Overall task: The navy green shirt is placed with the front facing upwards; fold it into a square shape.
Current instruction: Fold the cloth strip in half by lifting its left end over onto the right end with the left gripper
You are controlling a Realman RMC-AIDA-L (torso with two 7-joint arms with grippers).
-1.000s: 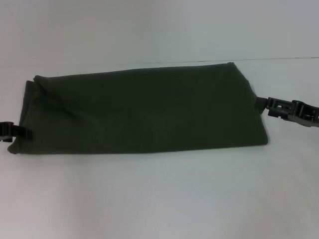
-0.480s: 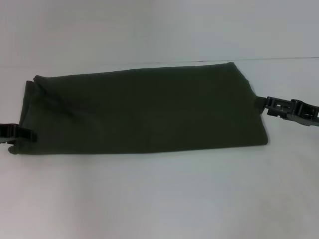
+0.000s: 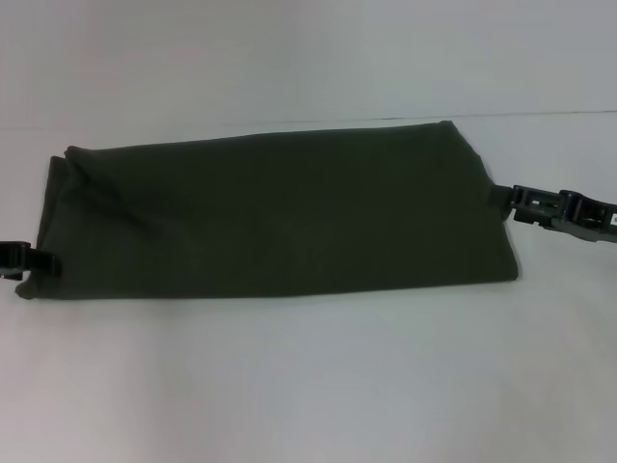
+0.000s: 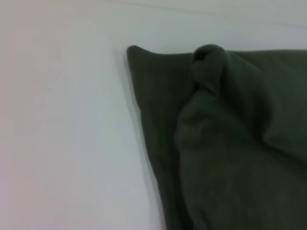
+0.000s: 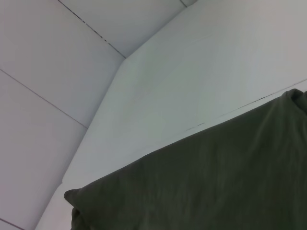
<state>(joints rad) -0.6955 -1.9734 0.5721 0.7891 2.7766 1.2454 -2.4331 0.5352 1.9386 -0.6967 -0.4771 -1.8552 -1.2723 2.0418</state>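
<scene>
The navy green shirt [image 3: 280,217] lies flat on the white table [image 3: 308,386], folded into a long band running left to right, plain side up. Its lettering and collar are hidden. My left gripper [image 3: 43,261] is at the band's left end, near the front corner, touching the cloth edge. My right gripper [image 3: 499,198] is at the band's right end, about mid-edge, above the cloth. The left wrist view shows a bunched fold of the shirt [image 4: 230,143] close up. The right wrist view shows the shirt's [image 5: 216,182] flat surface and one far corner.
The white table extends around the shirt, with a wide bare strip in front of it. A pale wall [image 3: 308,48] rises behind the table's back edge; it also shows in the right wrist view [image 5: 57,57].
The left gripper slid a little toward the shirt, then back to the left. The right gripper crept slightly left above the shirt's edge. The shirt has not moved.
</scene>
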